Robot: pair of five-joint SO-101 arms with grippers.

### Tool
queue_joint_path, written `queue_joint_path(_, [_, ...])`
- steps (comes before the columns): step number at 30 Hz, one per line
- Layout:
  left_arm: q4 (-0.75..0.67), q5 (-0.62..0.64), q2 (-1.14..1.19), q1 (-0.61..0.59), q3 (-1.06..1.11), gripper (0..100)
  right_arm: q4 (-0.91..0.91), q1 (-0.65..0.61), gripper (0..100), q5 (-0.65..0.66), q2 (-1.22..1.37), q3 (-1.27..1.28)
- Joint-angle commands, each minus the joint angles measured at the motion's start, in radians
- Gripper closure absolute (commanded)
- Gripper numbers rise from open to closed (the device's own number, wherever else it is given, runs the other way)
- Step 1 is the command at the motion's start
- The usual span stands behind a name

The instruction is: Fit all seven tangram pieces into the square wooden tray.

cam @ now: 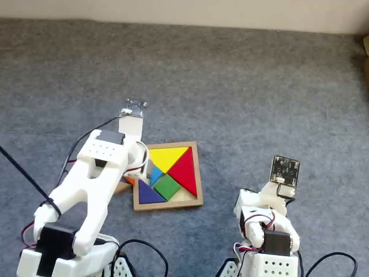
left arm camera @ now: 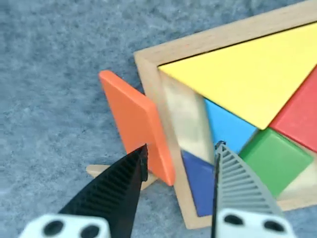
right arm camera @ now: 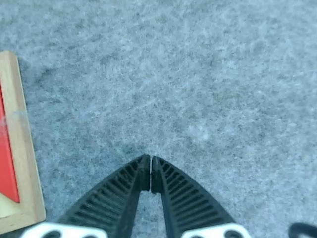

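Likely a robotics lab, going by the bare circuit board [cam: 285,168] and grey carpet-like mat [cam: 242,86]

Overhead and close wrist cameras share the tray [cam: 199,173].

The tray [left arm camera: 208,43] is pale, smooth wood, the orange piece [left arm camera: 131,121] matt, the carpet [left arm camera: 54,59] rough, fuzzy cloth.

Grey carpet-like surface [cam: 242,81] across the table, pale wall strip [cam: 230,12] along the far edge
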Motion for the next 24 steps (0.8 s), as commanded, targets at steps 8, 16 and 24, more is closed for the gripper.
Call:
queue_joint_path(8, [0.135, 0.038, -0.151, -0.058, -0.122, 78, -0.002, 0.010, 97.9, -0.008, -0.022, 0.111])
queue_joint_path(16, [0.101, -0.123, -0.064, -0.265, -0.079, 78, -0.002, 0.010, 97.9, -0.008, -0.019, 0.111])
queue_joint_path(24, [-0.002, -0.184, 0.104, -0.262, -0.110, 78, -0.002, 0.010, 97.9, -0.008, -0.018, 0.111])
